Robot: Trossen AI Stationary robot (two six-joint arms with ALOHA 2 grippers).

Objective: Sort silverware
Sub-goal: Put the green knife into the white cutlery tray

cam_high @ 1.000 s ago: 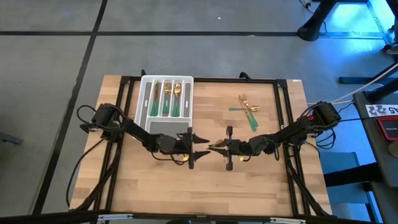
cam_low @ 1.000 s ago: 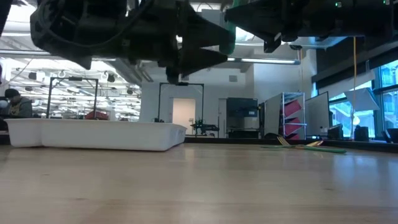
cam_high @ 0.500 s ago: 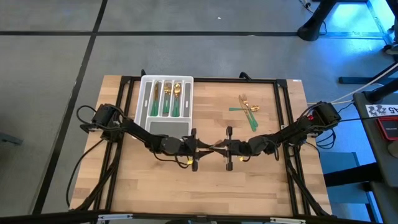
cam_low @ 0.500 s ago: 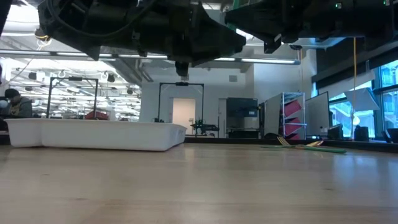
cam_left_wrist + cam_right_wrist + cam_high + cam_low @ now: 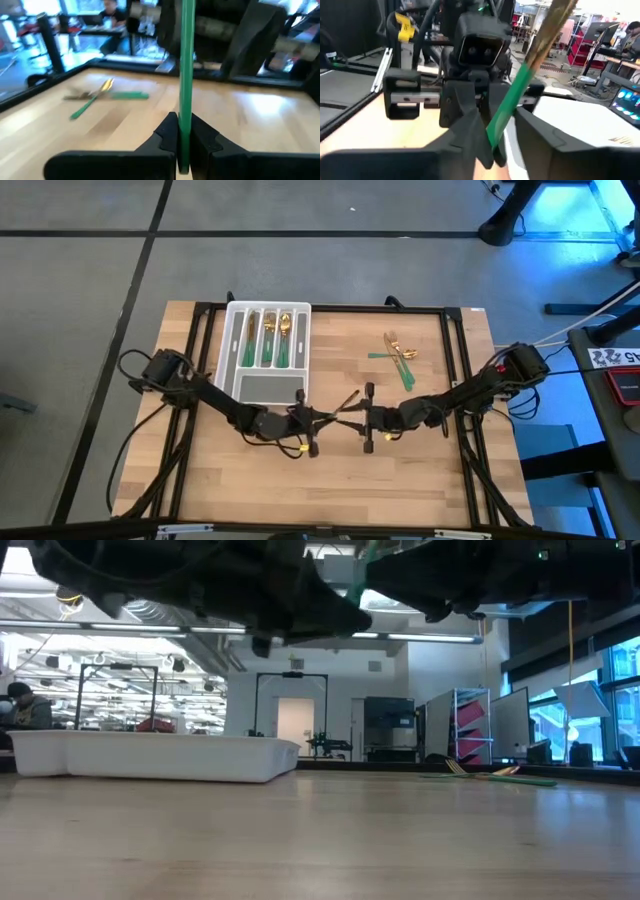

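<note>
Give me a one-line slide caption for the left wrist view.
Left gripper clamps the green handle of one utensil mid-handoff, more silverware lying on the table beyond.

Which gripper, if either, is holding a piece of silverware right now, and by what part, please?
The left gripper is shut on the green handle of one utensil, held above the table between the arms; the right gripper has opened off it.

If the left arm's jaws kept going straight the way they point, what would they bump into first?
Probably the right gripper. The left gripper points across the table at it, shut on a green-handled utensil held between the two. How close they are is hard to judge.
</note>
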